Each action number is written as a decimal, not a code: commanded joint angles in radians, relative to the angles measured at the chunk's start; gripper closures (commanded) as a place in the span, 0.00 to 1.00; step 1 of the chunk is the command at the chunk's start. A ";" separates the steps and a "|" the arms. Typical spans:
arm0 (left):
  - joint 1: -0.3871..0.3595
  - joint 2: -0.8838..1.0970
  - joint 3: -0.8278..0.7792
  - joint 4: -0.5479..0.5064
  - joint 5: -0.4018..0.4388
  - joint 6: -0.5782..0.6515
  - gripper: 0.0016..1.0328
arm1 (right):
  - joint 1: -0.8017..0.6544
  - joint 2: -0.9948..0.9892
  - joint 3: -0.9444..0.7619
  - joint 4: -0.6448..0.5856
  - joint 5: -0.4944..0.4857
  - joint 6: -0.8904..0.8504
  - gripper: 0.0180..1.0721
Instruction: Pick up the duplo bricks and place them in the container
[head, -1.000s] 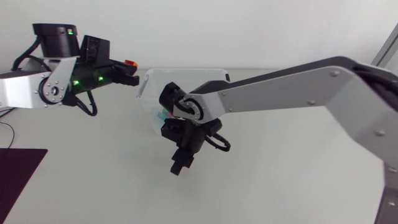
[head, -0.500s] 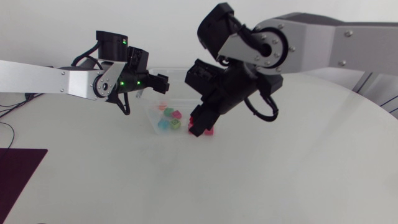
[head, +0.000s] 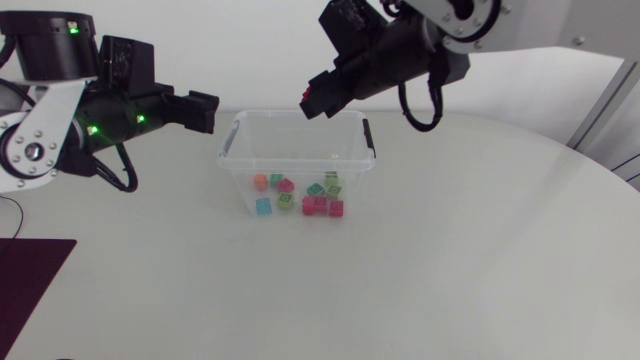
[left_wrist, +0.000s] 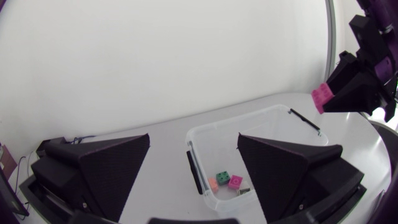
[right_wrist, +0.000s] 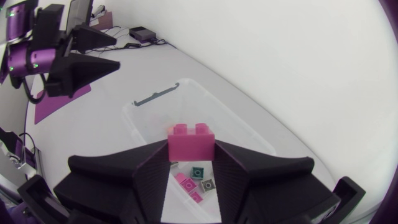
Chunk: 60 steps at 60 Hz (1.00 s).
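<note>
A clear plastic container (head: 290, 168) stands at the middle back of the table, with several small coloured bricks (head: 300, 197) on its floor. My right gripper (head: 318, 96) hangs above its far rim, shut on a pink brick (head: 321, 97). In the right wrist view that pink brick (right_wrist: 191, 142) sits clamped between the fingers, with the container (right_wrist: 155, 115) beneath and ahead. My left gripper (head: 205, 110) is just left of the container, open and holding nothing. The left wrist view shows the container (left_wrist: 261, 115), the bricks (left_wrist: 225, 181) and the pink brick (left_wrist: 322, 98) ahead of the left gripper (left_wrist: 193, 180).
A dark purple mat (head: 30, 270) lies at the table's front left edge. The container has black handle clips (head: 370, 140) on its short sides. Bare white table (head: 420, 270) spreads in front of and to the right of the container.
My left gripper opened, its brick is gone from it, and the arm drew back left. My right gripper rose from the table beside the container to above it, carrying the pink brick.
</note>
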 joint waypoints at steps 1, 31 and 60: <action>0.004 -0.056 -0.066 -0.007 -0.024 -0.030 0.04 | -0.003 0.073 0.010 0.040 0.003 0.020 0.70; 0.133 -0.429 -0.303 -0.010 -0.030 -0.013 0.04 | -0.006 0.034 -0.091 0.186 0.199 -0.008 0.05; 0.228 -0.628 -0.439 -0.005 -0.030 0.043 0.04 | -0.147 -0.443 -0.543 0.318 0.334 -0.072 0.05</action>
